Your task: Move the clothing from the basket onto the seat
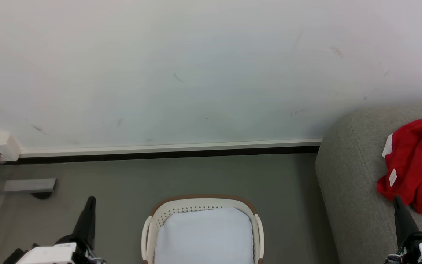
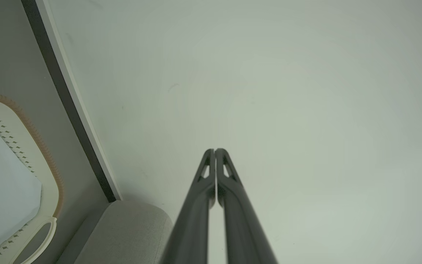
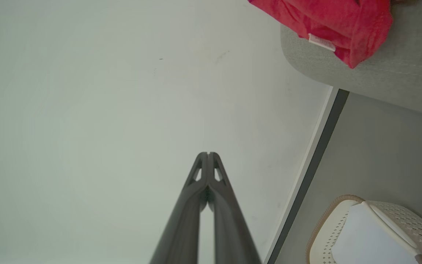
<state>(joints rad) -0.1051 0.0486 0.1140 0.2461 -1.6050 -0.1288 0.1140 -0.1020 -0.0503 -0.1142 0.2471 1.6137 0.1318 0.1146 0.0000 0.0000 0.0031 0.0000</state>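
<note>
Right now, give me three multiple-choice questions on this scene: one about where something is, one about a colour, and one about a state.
1. Where does the red clothing lie?
A) in the basket
B) on the grey seat
C) on the floor

2. What colour is the cloth lining the basket?
A) pale blue-white
B) black
C) yellow

3. How do the left gripper and right gripper stand?
A) both wide open
B) both shut, holding nothing
C) both shut on the clothing

Answers: 1 B, the red heap rests on the grey cushion. 2 A, the lining looks pale blue-white. 3 B, each wrist view shows the fingers pressed together in front of the bare wall.
</note>
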